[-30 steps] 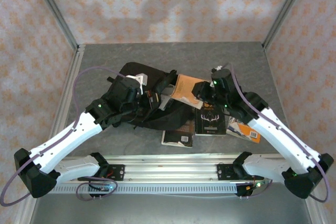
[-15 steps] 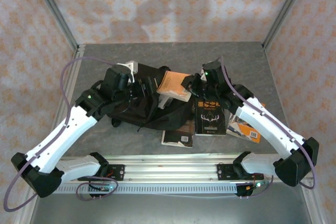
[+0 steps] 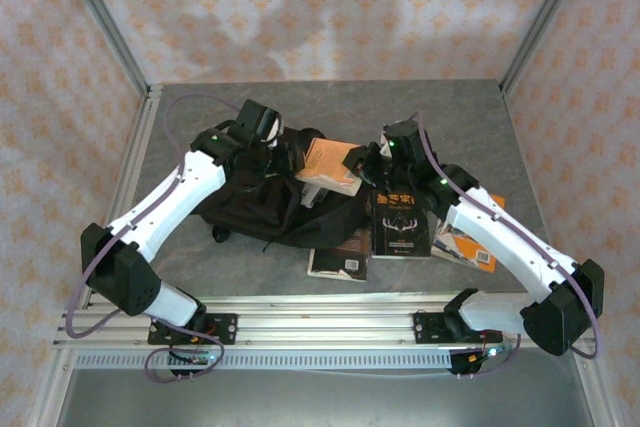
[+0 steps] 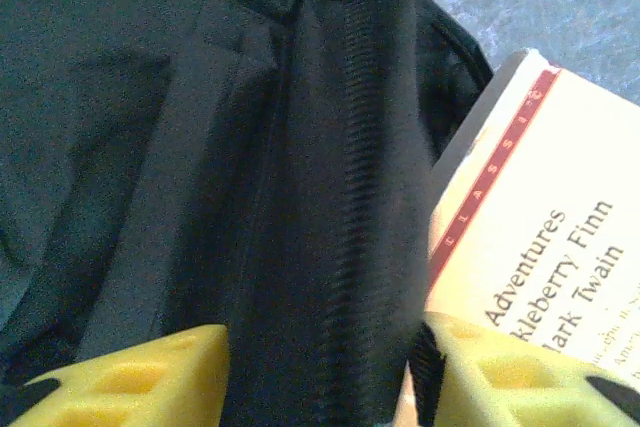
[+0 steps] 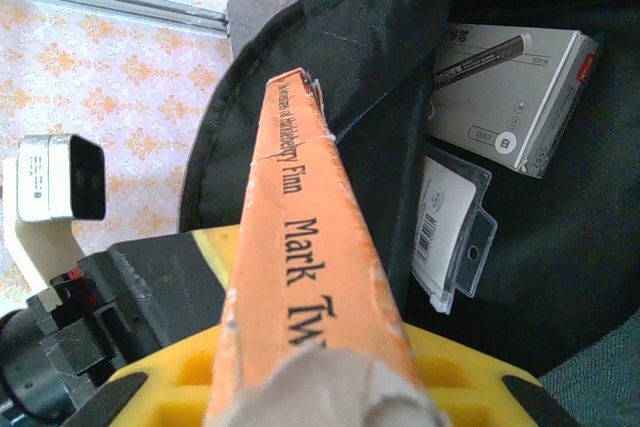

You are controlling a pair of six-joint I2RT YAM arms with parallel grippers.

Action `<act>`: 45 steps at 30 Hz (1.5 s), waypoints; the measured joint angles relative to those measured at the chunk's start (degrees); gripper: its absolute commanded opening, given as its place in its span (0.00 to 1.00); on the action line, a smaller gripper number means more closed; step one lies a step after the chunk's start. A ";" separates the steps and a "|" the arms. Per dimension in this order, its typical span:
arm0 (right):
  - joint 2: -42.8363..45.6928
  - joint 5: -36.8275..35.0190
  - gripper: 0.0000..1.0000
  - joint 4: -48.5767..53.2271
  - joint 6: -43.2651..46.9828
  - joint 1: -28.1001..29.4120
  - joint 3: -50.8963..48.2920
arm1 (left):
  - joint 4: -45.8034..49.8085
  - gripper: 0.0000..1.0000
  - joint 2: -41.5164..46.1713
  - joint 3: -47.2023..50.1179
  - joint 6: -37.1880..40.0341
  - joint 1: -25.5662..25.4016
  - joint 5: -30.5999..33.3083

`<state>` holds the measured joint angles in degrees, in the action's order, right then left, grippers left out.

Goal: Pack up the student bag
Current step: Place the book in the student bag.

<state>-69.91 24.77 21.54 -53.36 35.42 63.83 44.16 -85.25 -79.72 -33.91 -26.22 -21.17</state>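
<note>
While right pincer (image 5: 320, 387) clamps the orange book (image 5: 300, 247), left pincer (image 4: 320, 387) straddles the student bag (image 4: 150, 147), grip unclear.

I see the bag (image 3: 255, 209) lying left of centre on the surface (image 3: 430, 112). A paperback (image 3: 330, 165) sits over its right end, between my right pincer (image 3: 362, 163). Inside the bag a box (image 5: 510, 97) lies beside a packet (image 5: 455, 232). A second book (image 3: 402, 222) lies just right of the bag, and a third book (image 3: 338, 261) lies in front.

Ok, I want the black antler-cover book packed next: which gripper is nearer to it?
Right. The right gripper, holding the orange book, is just beyond that black book's far edge; the left gripper is over the student bag, further left.
</note>
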 measured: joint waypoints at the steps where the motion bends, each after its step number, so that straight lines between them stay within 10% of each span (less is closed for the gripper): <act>1: 0.00 0.13 0.00 -0.02 0.00 0.00 -0.11 | -0.42 0.18 -0.15 -0.09 0.11 0.02 -1.20; 3: 0.00 0.15 0.00 -0.07 0.04 0.00 -0.33 | -1.25 0.00 -0.44 -0.70 -0.28 0.00 -3.26; 19: -1.73 -0.57 0.00 2.60 4.37 -0.22 -5.07 | 4.98 0.00 4.20 -12.15 4.90 1.11 1.79; 45: -17.66 7.23 0.00 -23.71 -6.14 2.64 -5.84 | 6.78 0.00 5.51 -15.74 4.46 1.14 12.74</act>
<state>-87.57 32.01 -2.17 -59.51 38.06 58.00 50.94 -79.75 -95.46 -29.45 -25.08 -8.43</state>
